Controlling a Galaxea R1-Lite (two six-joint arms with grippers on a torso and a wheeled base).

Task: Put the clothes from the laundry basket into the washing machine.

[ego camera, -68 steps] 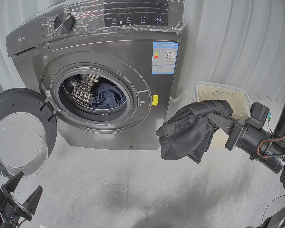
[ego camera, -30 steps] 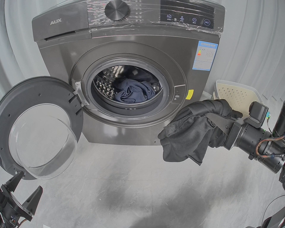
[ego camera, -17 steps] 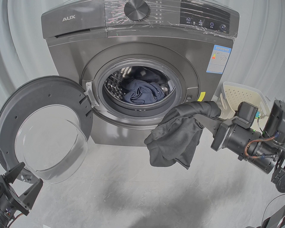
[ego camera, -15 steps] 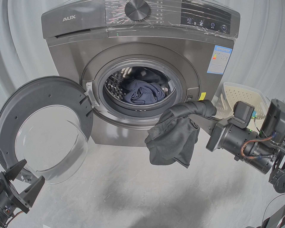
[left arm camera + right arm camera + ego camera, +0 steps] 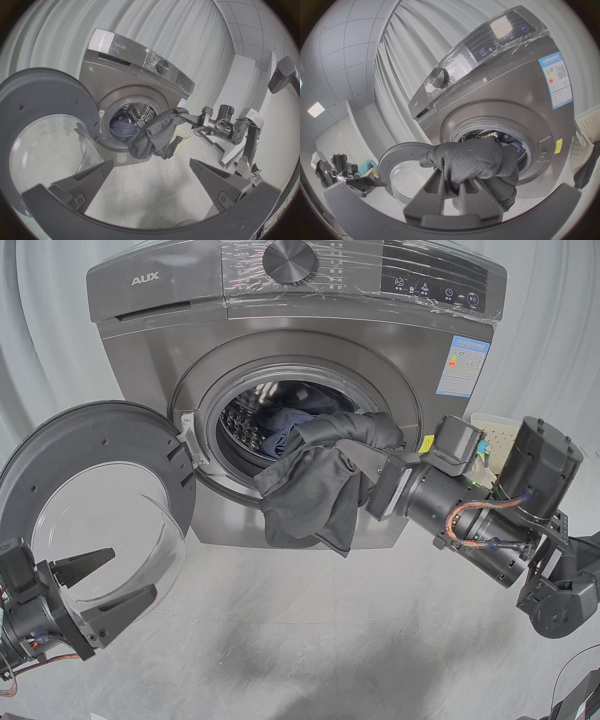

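At washing machine (image 5: pixel 187 346) mouth, right hand (image 5: pixel 353 455) grips dark garment (image 5: pixel 306 490), hem hanging outside. Loading step; next: push deeper, release. Left hand (image 5: pixel 134 571) wide, empty.

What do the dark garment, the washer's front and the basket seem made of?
Dark garment: soft knit fabric, matte, visibly dimpled weave, drapes limply. Washer front: probably painted metal, brushed grey sheen. Basket: likely rigid plastic, cream, perforated wall.
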